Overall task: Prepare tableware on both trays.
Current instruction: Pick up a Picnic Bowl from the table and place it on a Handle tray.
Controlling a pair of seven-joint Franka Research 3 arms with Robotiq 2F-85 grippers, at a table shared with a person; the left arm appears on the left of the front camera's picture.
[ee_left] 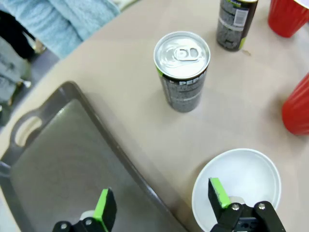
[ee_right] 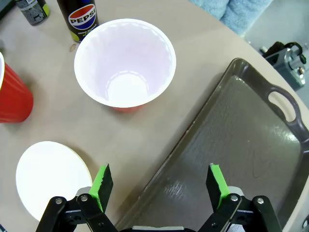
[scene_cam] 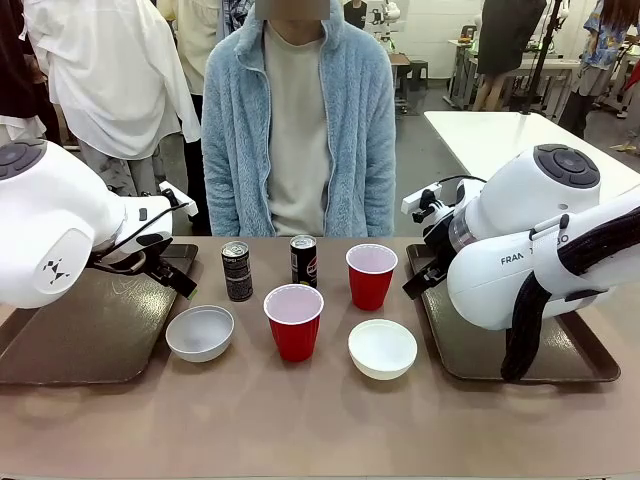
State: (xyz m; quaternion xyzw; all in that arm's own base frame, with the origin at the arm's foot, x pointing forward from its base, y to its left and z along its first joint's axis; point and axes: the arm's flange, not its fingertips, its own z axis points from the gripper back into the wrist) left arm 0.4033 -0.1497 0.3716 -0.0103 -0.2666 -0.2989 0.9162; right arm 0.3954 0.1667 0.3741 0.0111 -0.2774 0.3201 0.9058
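Standing on the bench [scene_cam: 320, 430] between two bare trays [scene_cam: 90, 340], front view, cups [scene_cam: 294, 320], bowls [scene_cam: 200, 332] and cans [scene_cam: 237, 271] all await placing. Left wrist view: left end effector [ee_left: 161, 198] gapes empty over tray rim and bowl. Right wrist view: right end effector [ee_right: 159, 181], released, straddles its tray's edge.

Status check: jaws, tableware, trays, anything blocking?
Left jaws, right jaws open, empty. Two dark brown rectangular plastic trays: nothing loaded. Red plastic cups, round white bowls, small dark cans on table between them. Nothing blocking.
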